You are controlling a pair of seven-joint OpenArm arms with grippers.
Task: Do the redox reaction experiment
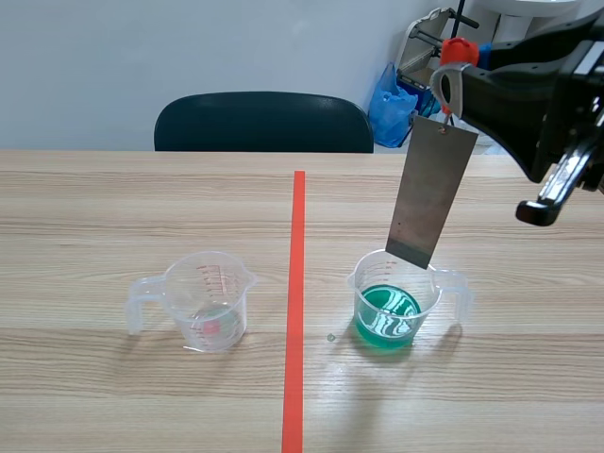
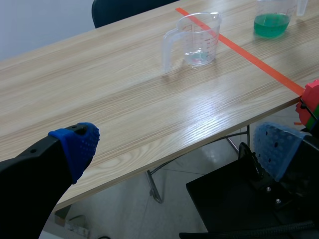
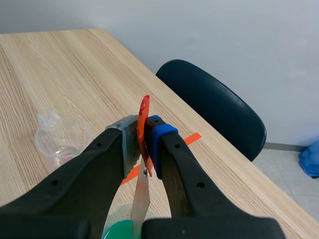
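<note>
A grey metal plate (image 1: pixel 430 193) hangs tilted from an orange clip (image 1: pixel 460 49). My right gripper (image 1: pixel 451 83) is shut on that clip, high above the table's right half. The plate's lower edge is about level with the rim of a clear beaker of green liquid (image 1: pixel 396 304). In the right wrist view the clip (image 3: pixel 143 119) is pinched between my fingers, at the right gripper (image 3: pixel 144 137), and the plate (image 3: pixel 141 201) hangs below. A nearly empty clear beaker (image 1: pixel 208 300) stands left of the tape line. My left gripper (image 2: pixel 177 147) is open beyond the table's edge, holding nothing.
An orange-red tape line (image 1: pixel 296 302) runs down the middle of the wooden table (image 1: pixel 113 208). A dark chair (image 1: pixel 264 123) stands behind the table's far side, and a blue bag (image 1: pixel 392 104) is at the back right. A small droplet (image 1: pixel 331 337) lies beside the green beaker.
</note>
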